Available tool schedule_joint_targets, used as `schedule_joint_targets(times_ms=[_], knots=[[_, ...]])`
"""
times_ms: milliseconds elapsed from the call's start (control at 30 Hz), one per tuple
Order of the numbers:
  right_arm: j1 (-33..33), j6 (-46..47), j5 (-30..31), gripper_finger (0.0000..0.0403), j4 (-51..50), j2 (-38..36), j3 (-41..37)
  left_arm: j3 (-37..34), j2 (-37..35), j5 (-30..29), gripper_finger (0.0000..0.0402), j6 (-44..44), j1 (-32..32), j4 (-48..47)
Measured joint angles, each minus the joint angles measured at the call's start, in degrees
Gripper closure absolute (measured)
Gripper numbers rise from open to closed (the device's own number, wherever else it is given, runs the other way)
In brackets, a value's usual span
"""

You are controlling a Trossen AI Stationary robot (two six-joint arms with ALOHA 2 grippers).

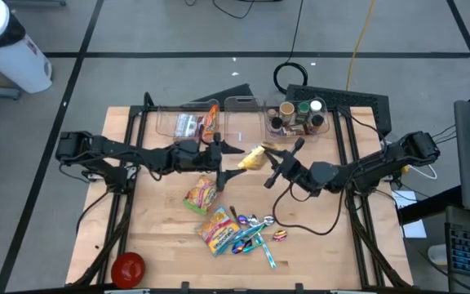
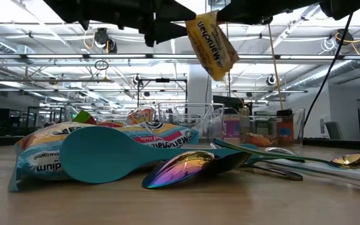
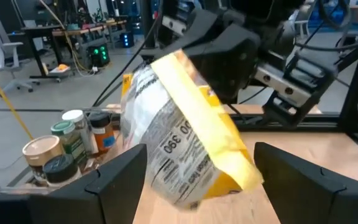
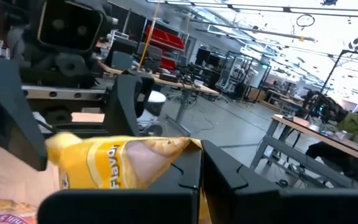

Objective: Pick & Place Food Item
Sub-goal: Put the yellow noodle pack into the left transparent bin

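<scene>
A yellow snack packet (image 1: 255,158) hangs in the air over the middle of the table; the low view shows it tilted (image 2: 212,47) well above the tabletop. My right gripper (image 1: 268,162) comes in from the table's right and is shut on it. My left gripper (image 1: 241,161) reaches in level from the table's left and is open. In the left wrist view its two fingers (image 3: 114,180) stand on either side of the packet (image 3: 191,149); I cannot tell whether they touch it. My right gripper pinches the packet's end (image 4: 182,152) between its two shut fingers (image 4: 229,186), coming level from the table's right. The packet hangs tilted below the fingers, lifted clear of the table, its free end toward my left gripper.
Clear bins stand along the far edge, one with jars (image 1: 296,117), one with packets (image 1: 196,122). Two snack bags (image 1: 201,196) (image 1: 215,229), coloured spoons (image 1: 255,230) and a teal spatula (image 2: 105,153) lie toward the near side. A red round object (image 1: 128,268) sits near left.
</scene>
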Motion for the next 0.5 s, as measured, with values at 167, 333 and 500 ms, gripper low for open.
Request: schedule_joint_targets(times_ms=[167,333,500], knots=[[-0.01,1.54,-0.14,0.0403,0.31,0.00,0.00,0.00,0.01,-0.06,0.0100,-0.06,0.00,0.11],[0.00,1.54,-0.22,0.0403,0.62,0.00,0.00,0.00,0.00,-0.08,0.0118,0.22,0.00,0.12],[0.00,1.54,-0.24,0.0403,0.61,0.00,0.00,0.00,0.00,-0.08,0.0177,0.22,0.00,0.29]])
